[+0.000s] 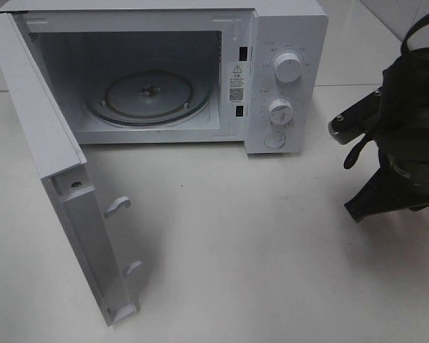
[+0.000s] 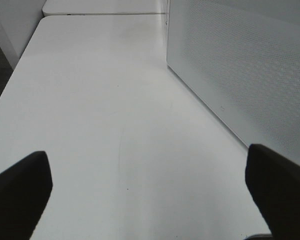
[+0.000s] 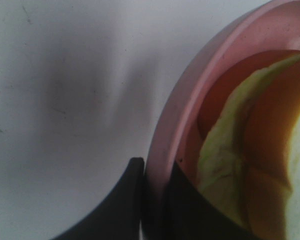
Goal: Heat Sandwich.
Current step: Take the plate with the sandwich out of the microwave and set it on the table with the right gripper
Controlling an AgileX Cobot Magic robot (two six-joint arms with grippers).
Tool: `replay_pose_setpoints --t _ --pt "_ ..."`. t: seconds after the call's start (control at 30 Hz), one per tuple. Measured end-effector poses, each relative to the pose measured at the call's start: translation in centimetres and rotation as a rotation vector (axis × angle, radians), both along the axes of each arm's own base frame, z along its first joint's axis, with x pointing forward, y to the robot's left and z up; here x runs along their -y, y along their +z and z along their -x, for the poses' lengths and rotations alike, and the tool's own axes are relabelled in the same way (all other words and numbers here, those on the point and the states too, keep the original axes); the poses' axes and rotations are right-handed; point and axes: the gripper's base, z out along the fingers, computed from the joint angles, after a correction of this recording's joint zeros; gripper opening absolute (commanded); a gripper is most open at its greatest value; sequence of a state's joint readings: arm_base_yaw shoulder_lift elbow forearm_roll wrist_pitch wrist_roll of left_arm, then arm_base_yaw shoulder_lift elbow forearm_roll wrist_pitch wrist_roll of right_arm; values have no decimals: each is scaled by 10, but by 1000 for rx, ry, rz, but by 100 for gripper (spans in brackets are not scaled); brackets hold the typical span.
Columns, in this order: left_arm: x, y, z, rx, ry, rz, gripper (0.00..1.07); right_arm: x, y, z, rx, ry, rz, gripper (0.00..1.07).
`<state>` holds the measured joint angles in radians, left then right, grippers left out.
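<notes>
Pink plate (image 3: 177, 125) is pinched at its rim by the right gripper (image 3: 152, 197), whose fingers are narrowed onto it; the sandwich (image 3: 240, 165) is seen lying on that plate, above the white table (image 1: 257, 250). Wide apart are held the fingers of the left gripper (image 2: 150, 192), with nothing between them. Beyond, the microwave (image 1: 286, 43) is stood with its door (image 1: 50, 164) swung open and its glass turntable (image 1: 150, 96) bare.

Left fingers (image 2: 20, 195) spread wide apart; right fingers (image 3: 125, 200) pinched nearly together, right arm (image 1: 404, 136) angled downward
</notes>
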<state>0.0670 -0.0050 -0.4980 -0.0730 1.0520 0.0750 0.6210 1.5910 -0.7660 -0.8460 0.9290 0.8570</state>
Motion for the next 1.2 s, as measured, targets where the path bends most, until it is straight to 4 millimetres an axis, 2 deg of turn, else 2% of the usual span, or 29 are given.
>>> replay_pose_setpoints --t 0.23,0.77,1.2 --pt "0 0 0 0 0 0 101 9 -13 -12 -13 -22 -12 0" --pt "0 0 0 0 0 0 101 6 -54 -27 -29 -23 -10 0" --pt "0 0 0 0 0 0 101 10 -75 -33 -34 -51 -19 1"
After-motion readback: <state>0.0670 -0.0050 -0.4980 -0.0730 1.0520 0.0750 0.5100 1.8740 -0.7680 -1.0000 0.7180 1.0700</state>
